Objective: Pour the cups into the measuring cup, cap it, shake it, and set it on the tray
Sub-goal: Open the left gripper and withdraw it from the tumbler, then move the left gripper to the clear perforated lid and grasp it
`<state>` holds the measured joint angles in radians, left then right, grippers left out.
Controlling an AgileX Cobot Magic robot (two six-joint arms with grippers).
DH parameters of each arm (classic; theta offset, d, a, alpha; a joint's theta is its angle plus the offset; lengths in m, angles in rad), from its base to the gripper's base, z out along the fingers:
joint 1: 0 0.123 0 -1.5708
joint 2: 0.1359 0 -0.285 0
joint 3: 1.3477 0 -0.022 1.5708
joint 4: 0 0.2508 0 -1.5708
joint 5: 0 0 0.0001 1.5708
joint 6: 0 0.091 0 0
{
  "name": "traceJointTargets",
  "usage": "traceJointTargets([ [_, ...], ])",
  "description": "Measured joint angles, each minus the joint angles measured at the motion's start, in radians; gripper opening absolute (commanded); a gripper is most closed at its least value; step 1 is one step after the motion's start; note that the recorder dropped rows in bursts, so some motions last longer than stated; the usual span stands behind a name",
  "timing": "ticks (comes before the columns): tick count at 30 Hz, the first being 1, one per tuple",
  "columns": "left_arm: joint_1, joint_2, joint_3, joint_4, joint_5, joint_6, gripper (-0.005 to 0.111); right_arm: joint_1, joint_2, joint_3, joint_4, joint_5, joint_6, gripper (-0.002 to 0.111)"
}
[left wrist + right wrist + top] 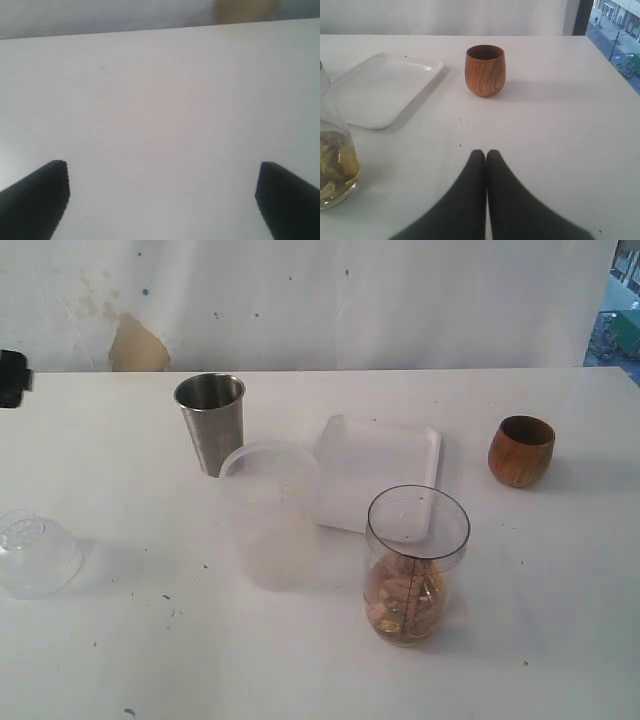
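Note:
The clear measuring cup (415, 565) with a black scale stands at the front of the table, holding brownish pieces and yellowish liquid; it also shows in the right wrist view (332, 165). Behind it lies the white tray (380, 470) (385, 90). The frosted plastic cup (270, 515) stands left of the tray, and the steel tumbler (210, 420) behind that. The wooden cup (521, 450) (485, 70) sits at the right. My right gripper (486, 155) is shut on nothing, short of the wooden cup. My left gripper (162, 167) is open over bare table. Only part of my left gripper shows in the exterior view.
A clear domed lid (35, 555) lies at the table's left edge. A black part (10, 378) pokes in at the far left. A white wall with a tan stain (138, 345) backs the table.

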<state>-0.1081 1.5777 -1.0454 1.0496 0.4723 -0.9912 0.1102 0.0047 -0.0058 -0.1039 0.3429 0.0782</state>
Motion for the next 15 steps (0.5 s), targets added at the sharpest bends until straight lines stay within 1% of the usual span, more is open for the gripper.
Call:
traceJointTargets([
  [2,0.0,-0.021,-0.045,-0.092,0.167,0.128,0.062,0.0,0.0,0.0,0.0,0.002,0.0,0.0],
  [3,0.002,-0.023,-0.065,-0.14,0.223,0.213,0.055,0.0,0.0,0.0,0.0,0.002,0.0,0.0],
  [4,0.007,-0.025,-0.093,-0.218,0.28,0.315,0.051,0.0,0.0,0.0,0.0,0.002,0.0,0.0],
  [5,0.008,-0.027,-0.114,-0.312,0.326,0.426,0.05,0.0,0.0,0.0,0.0,0.002,0.0,0.0],
  [6,0.008,-0.027,-0.129,-0.393,0.357,0.51,0.051,0.0,0.0,0.0,0.0,0.002,0.0,0.0],
  [8,0.008,-0.027,-0.158,-0.604,0.415,0.683,0.055,0.0,0.0,0.0,0.0,0.002,0.0,0.0],
  [11,0.008,-0.027,-0.176,-0.868,0.452,0.839,0.066,0.0,0.0,0.0,0.0,0.002,0.0,0.0],
  [13,0.008,-0.022,-0.179,-0.954,0.471,0.899,0.073,0.0,0.0,0.0,0.0,0.002,0.0,0.0],
  [15,0.008,-0.008,-0.179,-0.997,0.513,0.921,0.078,0.0,0.0,0.0,0.0,0.002,0.0,0.0],
])
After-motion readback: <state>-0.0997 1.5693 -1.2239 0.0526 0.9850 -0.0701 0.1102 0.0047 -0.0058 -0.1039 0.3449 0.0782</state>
